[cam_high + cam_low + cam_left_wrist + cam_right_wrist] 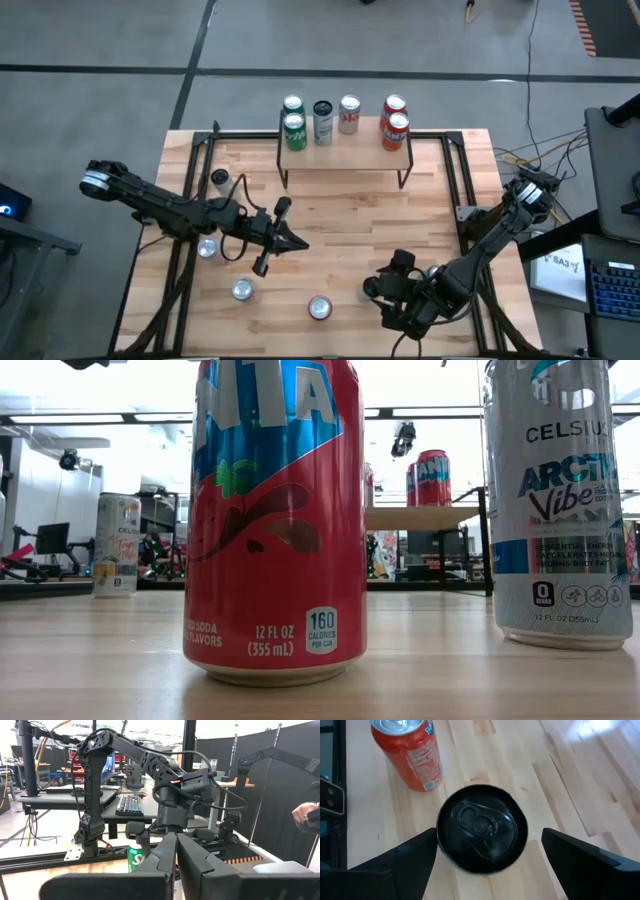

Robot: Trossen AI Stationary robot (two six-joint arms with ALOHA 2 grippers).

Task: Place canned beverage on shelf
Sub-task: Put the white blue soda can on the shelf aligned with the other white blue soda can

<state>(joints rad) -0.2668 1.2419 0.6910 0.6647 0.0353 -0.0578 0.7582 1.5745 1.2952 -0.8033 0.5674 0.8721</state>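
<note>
Black-topped can (482, 827) directly beneath right claw (485, 857), fingers spread, apparently not touching; left claw (290, 240) clenched.

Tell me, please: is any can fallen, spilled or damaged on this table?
Nothing stands out. The cans on the shelf stand upright, and so do those on the table. The black-topped can under the right gripper looks intact, with no liquid around it.

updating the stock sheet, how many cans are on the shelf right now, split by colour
On the shelf:
green cans: 2
red cans: 2
black-and-silver can: 1
white can: 1
total: 6
</note>
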